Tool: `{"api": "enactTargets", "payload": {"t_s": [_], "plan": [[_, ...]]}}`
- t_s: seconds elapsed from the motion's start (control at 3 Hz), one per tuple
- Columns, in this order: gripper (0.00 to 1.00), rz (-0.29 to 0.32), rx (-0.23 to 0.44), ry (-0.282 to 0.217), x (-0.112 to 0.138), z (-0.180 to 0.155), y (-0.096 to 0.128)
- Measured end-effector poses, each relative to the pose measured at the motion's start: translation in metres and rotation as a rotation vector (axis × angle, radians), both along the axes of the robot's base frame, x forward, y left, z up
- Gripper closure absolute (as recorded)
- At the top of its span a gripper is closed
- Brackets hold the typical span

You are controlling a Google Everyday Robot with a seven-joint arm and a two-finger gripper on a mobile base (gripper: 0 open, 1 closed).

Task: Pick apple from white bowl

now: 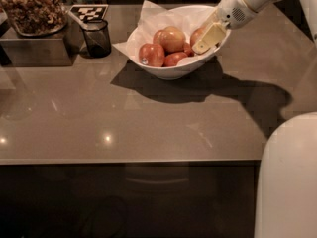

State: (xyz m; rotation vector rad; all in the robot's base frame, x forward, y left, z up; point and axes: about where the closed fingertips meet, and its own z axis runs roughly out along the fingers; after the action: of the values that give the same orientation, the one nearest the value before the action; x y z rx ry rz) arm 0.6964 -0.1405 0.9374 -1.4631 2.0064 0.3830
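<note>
The white bowl (168,72), lined with crumpled white paper, stands on the counter at the back middle and holds several apples. A deep red apple with a small sticker (151,54) lies at its front left. A large pale apple (171,37) is in the middle, with another red one (175,59) in front of it. A yellow-red apple (197,34) lies at the bowl's right side, partly hidden by my gripper (208,37). The gripper reaches down from the upper right into the bowl's right side and is right against that apple.
A small dark glass cup (97,37) stands left of the bowl, with a black-and-white tag (88,12) behind it. A metal box topped with a bowl of brown snacks (30,10) is at the far left. My white base (290,182) fills the lower right corner.
</note>
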Motion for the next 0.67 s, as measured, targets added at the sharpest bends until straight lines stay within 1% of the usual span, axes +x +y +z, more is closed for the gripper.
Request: {"api": "enactTargets", "payload": {"t_s": [0.33, 0.67], "plan": [[1.0, 0.053, 0.099, -0.06, -0.017, 0.037, 0.0], [1.0, 0.106, 0.205, -0.098, -0.044, 0.071, 0.0]]}}
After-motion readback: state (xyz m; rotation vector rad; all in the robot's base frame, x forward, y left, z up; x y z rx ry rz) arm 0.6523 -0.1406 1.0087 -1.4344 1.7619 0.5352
